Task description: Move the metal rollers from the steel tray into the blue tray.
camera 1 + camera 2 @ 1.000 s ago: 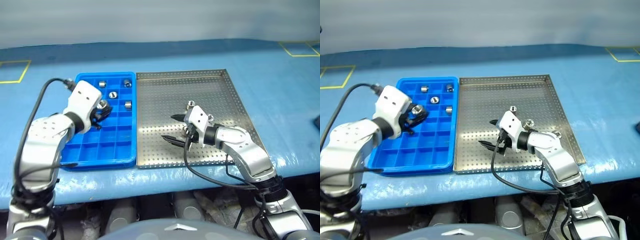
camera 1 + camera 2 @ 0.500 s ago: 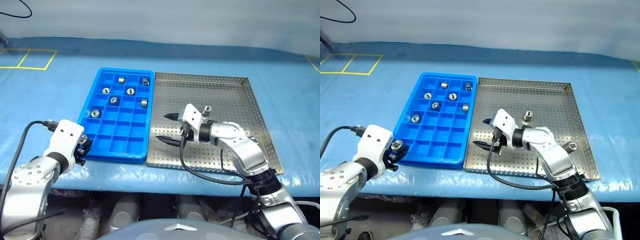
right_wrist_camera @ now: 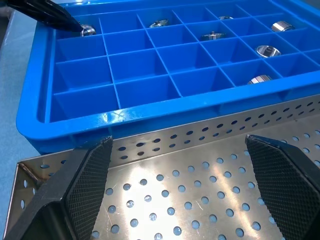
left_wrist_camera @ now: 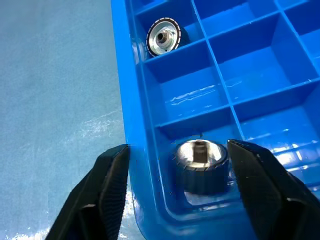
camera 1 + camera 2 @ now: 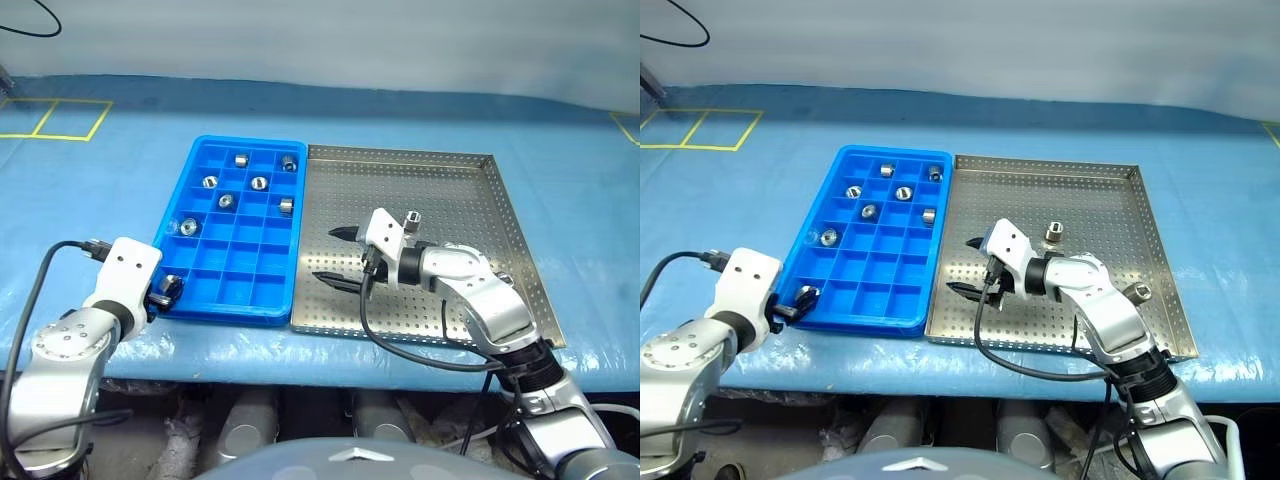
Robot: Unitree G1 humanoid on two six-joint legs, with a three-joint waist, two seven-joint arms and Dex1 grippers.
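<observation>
A: What changed?

B: The left gripper [image 4: 175, 185] has come down to the blue tray's [image 5: 285, 318] near-left corner and spread its jaws; a roller [image 4: 201, 165] sits free in that compartment.

A: Progress?

B: 8 metal rollers [image 5: 258, 183] lie in the blue tray, 2 remain on the steel tray [image 5: 400, 160].

A: Right arm?

B: The right gripper [image 5: 335, 255] hovers low over the steel, wide open, empty.

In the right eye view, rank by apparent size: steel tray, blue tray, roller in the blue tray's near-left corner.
1. Steel tray, largest.
2. Blue tray, clearly narrower.
3. Corner roller, by far the smallest; it sits between the left gripper's open fingers.
</observation>
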